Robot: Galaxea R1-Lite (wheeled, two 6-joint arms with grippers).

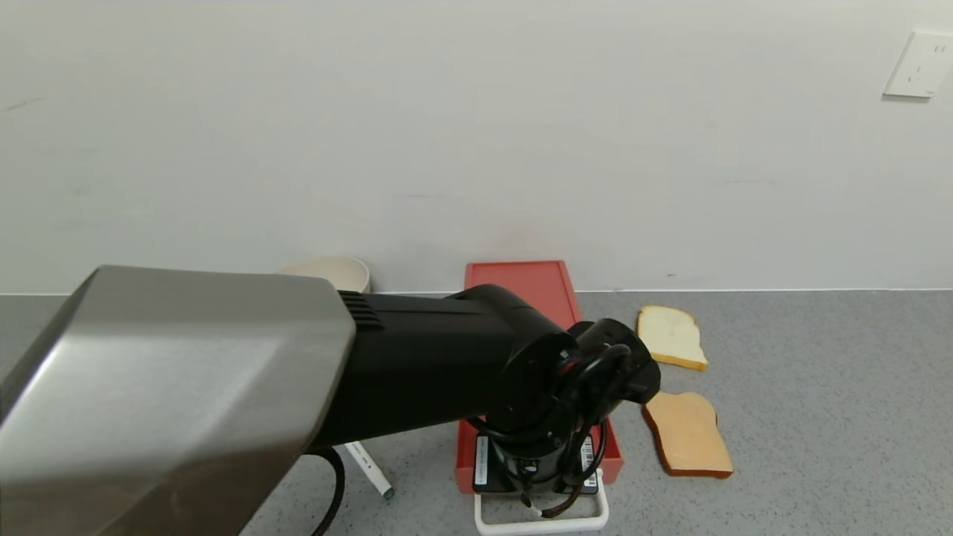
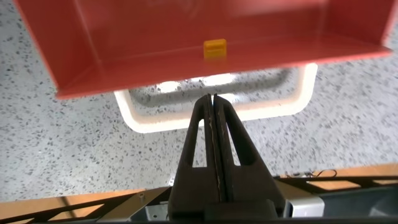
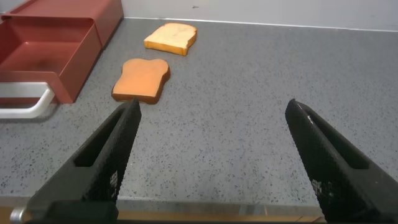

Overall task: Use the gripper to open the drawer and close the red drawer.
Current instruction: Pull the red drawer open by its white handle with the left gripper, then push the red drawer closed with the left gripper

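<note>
The coral-red drawer (image 1: 521,286) lies on the grey counter against the wall, its tray (image 2: 124,37) slid out toward me. The white loop handle (image 2: 149,121) is on the tray's front, also in the head view (image 1: 543,525). My left gripper (image 2: 213,97) is shut with nothing between its fingers. Its tips point down inside the handle's loop, just in front of the tray's front wall. In the head view the black hand (image 1: 536,454) with cables and barcode labels covers the tray's front part. My right gripper (image 3: 212,106) is open and empty above bare counter, right of the drawer.
A pale bread slice (image 1: 672,336) and a browner toast slice (image 1: 689,433) lie right of the drawer. A cream bowl (image 1: 331,272) stands at the wall on the left. A white pen (image 1: 368,469) lies left of the tray. The left arm's silver casing fills the lower left.
</note>
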